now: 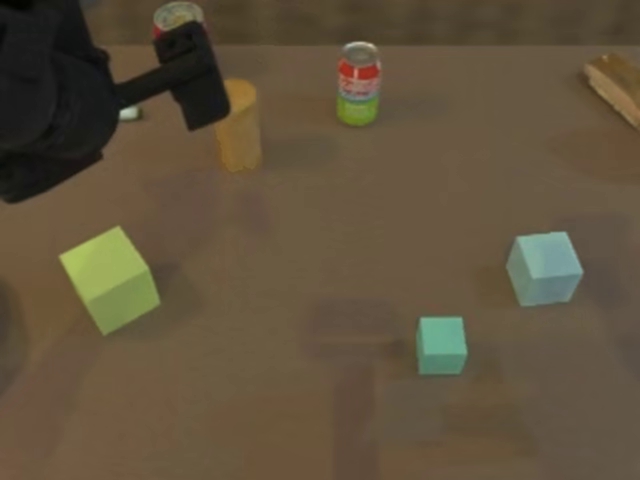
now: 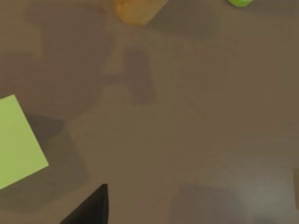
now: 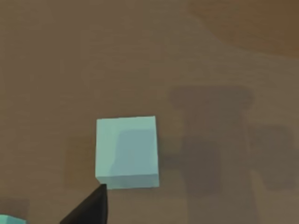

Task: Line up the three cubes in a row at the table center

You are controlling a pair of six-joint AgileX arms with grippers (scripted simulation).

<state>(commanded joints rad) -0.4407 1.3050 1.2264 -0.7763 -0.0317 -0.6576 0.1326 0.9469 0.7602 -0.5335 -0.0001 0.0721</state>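
The large yellow-green cube [image 1: 110,278] sits on the table [image 1: 320,230] at the left, turned at an angle. At the right stands the pale light-blue cube [image 1: 545,267], with the small teal-green cube [image 1: 441,345] nearer the front and a little left of it. My left gripper [image 1: 195,80] hangs open and empty at the back left, above one can and well behind the yellow-green cube [image 2: 16,140]. Only one of its fingers [image 2: 91,210] shows. My right arm is outside the top view. Its gripper [image 3: 133,212] is open over the light-blue cube [image 3: 126,151], holding nothing.
An orange-yellow cylinder [image 1: 240,125] stands at the back left, right beside my left gripper. One soda can [image 1: 359,83] stands at the back centre and another [image 1: 178,17] behind the gripper. A wooden block [image 1: 615,85] lies at the back right edge.
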